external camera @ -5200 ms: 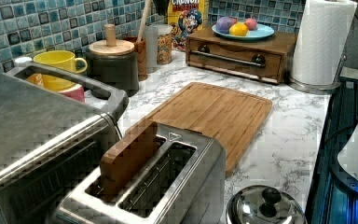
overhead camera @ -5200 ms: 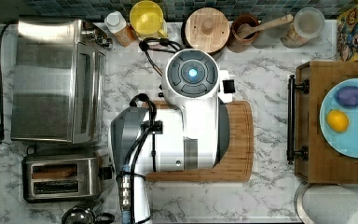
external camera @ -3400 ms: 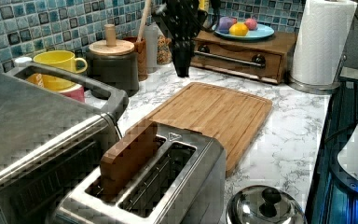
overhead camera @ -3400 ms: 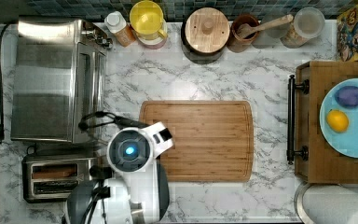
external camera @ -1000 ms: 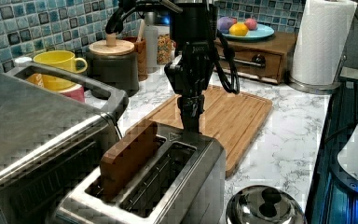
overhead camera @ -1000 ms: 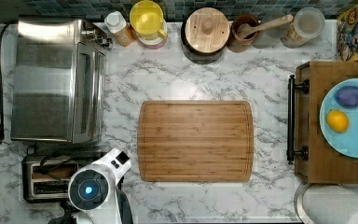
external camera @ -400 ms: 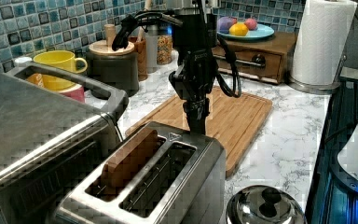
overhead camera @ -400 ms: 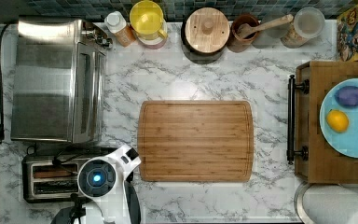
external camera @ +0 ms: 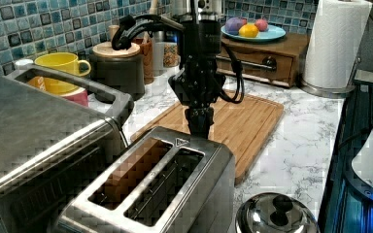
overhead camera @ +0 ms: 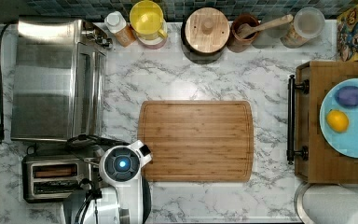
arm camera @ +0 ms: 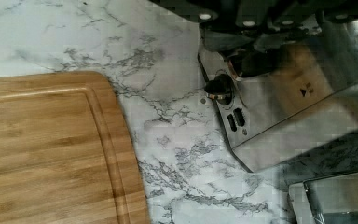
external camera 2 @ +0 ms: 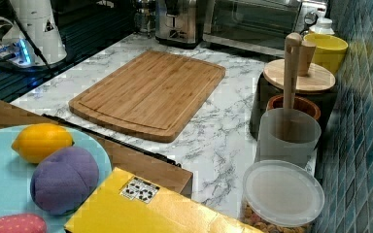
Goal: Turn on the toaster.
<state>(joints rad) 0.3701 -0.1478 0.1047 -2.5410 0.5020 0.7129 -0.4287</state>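
Left view: the black arm hangs at a tilt, wrist pointed down at a slant, its gripper (external camera: 198, 127) lowered behind the far end of the small boxy stainless-steel toaster (external camera: 160, 194), just above that end's edge. The jaws are pressed together. A brown slice sits low in one of the toaster's slots. In the top view the toaster (overhead camera: 56, 177) stands at the bench's lower left corner, below the large silver toaster oven (overhead camera: 56, 79) and left of the bamboo cutting board (overhead camera: 196, 140). The white marbled bench (overhead camera: 191, 79) carries all of these. In the wrist view, the toaster's end panel carries a black knob (arm camera: 218, 87).
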